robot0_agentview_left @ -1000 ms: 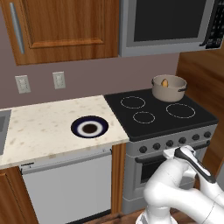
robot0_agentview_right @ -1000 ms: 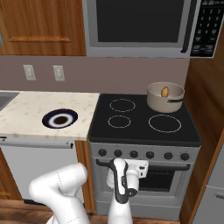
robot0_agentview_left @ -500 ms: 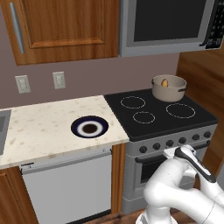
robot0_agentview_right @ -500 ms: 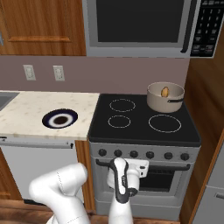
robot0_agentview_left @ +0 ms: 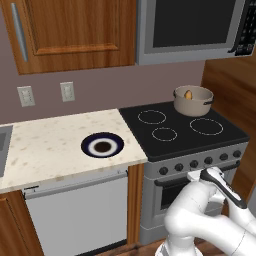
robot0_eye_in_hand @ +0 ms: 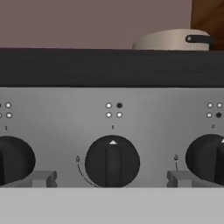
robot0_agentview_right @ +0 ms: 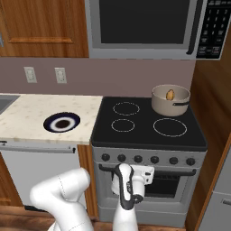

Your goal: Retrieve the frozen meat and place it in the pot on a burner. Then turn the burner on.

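Frozen meat: the frozen meat [robot0_agentview_left: 188, 94] lies inside the pot [robot0_agentview_left: 193, 101], a small orange-yellow lump low against the inner wall — the first half of the task looks done.
Pot: it stands lidless on the rear right burner of the stove [robot0_agentview_left: 175, 145], one dark side handle facing the front; in the hand view its rim and handle rise above the cooktop edge at upper right.
Burners: the three free rings show as plain white outlines, no glow anywhere — nothing appears to be switched on yet.
Knobs: a row of dark knobs crosses the steel front panel; the centre knob [robot0_eye_in_hand: 112, 161] sits squarely ahead of the hand camera with its marker straight up, which I read as off.
Gripper: the gripper [robot0_agentview_right: 145, 172] hangs low in front of the oven door, just beside the knob row and aimed at it; the fingers are not clear enough to judge, so I cannot tell whether it is parted or closed.
Left to do: pick the knob that governs the pot's burner, grip it and turn it.
Plate: a blue-rimmed plate [robot0_agentview_left: 102, 145] rests on the counter [robot0_agentview_left: 45, 150], well apart from the work.
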{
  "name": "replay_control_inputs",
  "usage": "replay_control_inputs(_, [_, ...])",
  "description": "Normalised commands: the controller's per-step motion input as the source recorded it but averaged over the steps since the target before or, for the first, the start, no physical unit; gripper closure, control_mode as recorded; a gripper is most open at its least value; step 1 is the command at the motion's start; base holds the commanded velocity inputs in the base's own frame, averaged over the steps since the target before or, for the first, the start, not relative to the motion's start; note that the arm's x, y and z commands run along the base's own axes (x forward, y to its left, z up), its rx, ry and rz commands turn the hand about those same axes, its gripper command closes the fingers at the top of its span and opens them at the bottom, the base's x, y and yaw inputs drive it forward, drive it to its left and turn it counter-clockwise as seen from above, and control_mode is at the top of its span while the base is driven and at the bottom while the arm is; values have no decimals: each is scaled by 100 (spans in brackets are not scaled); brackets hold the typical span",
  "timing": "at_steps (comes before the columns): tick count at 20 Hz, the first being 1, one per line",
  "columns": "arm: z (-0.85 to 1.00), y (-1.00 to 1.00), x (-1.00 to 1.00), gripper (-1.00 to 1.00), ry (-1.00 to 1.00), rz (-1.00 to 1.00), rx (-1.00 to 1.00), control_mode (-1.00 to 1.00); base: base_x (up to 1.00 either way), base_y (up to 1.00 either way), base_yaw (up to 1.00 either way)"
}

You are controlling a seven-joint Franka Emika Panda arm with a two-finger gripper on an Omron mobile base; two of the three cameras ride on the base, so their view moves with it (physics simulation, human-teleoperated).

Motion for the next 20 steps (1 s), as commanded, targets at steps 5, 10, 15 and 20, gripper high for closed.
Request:
replay_control_inputs(5, [-3,0,5,-100,0,0,0,-100,0,0,0])
replay_control_inputs(10, [-1,0,8,-100,-4,0,0,-100,0,0,0])
replay_control_inputs(15, [-7,0,3,-100,-11,0,0,-100,0,0,0])
replay_control_inputs(20, [-9,0,0,-100,-9,0,0,-100,0,0,0])
